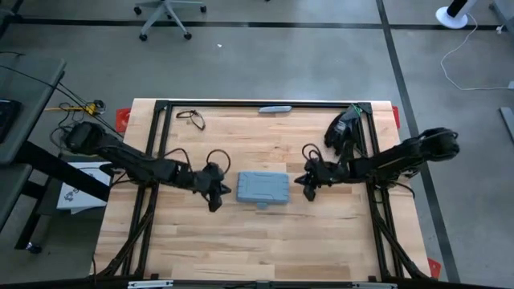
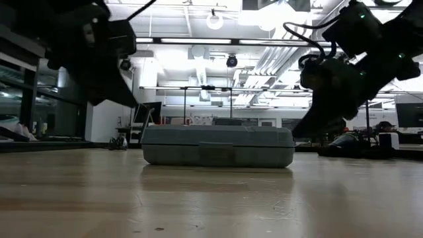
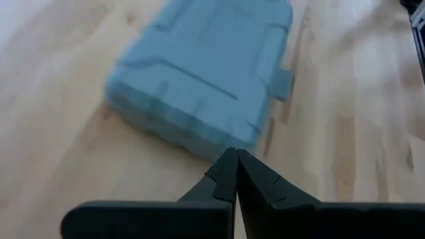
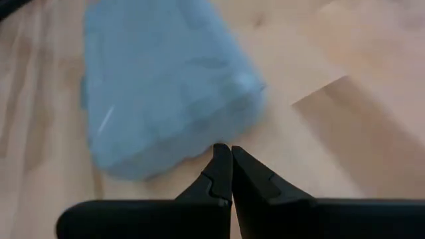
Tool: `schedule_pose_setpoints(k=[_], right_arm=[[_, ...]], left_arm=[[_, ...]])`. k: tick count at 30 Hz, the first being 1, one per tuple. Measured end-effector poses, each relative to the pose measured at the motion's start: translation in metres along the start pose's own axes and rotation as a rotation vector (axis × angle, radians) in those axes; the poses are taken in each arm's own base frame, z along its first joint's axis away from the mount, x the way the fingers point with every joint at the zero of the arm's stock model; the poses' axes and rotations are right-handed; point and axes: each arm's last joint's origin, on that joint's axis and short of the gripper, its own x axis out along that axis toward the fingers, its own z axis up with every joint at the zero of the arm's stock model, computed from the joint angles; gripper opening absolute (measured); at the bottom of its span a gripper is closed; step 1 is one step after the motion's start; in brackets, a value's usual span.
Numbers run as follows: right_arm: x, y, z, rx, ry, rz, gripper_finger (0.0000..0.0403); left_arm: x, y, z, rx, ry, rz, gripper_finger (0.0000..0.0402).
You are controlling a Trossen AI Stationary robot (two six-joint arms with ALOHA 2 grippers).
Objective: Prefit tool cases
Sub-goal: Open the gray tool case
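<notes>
One closed grey-blue tool case (image 1: 263,188) lies flat on the wooden table's middle, resting on its broad underside (image 2: 218,147), with its small handle tab (image 1: 263,205) facing the near edge. My left gripper (image 1: 215,205) is shut and hovers just left of the case, its tips near the case's left near corner (image 3: 235,156). My right gripper (image 1: 309,193) is shut too and hovers just right of the case (image 4: 230,151), slanting down toward the case's right end (image 4: 159,86). In the low view both grippers hang above the tabletop.
A black frame rail (image 1: 265,103) runs round the tabletop. A small grey object (image 1: 275,108) and a loop of dark cable (image 1: 190,118) lie near the far edge, and a black bundle (image 1: 344,128) sits at the far right. Bare wood (image 1: 257,249) lies toward the near edge.
</notes>
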Motion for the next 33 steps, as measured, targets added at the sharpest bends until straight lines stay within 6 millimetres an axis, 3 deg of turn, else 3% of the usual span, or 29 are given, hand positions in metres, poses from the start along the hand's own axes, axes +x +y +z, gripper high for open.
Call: schedule_pose_setpoints(k=[6, 15, 27, 33], right_arm=[[0.011, 0.010, -0.008, -0.049, 0.006, 0.086, 0.0000], [0.013, 0.036, 0.020, -0.196, -0.195, 0.152, 0.0000], [0.068, 0.051, 0.034, -0.295, -0.019, 0.062, 0.0000], [0.073, 0.046, 0.040, -0.307, -0.017, 0.035, 0.0000]], left_arm=[[-0.003, -0.017, -0.011, -0.004, -0.039, -0.001, 0.0000], [-0.007, -0.026, -0.014, 0.008, -0.106, 0.012, 0.0000], [-0.007, -0.025, -0.013, 0.025, -0.133, 0.037, 0.0000], [-0.007, -0.025, -0.013, 0.029, -0.139, 0.044, 0.0000]])
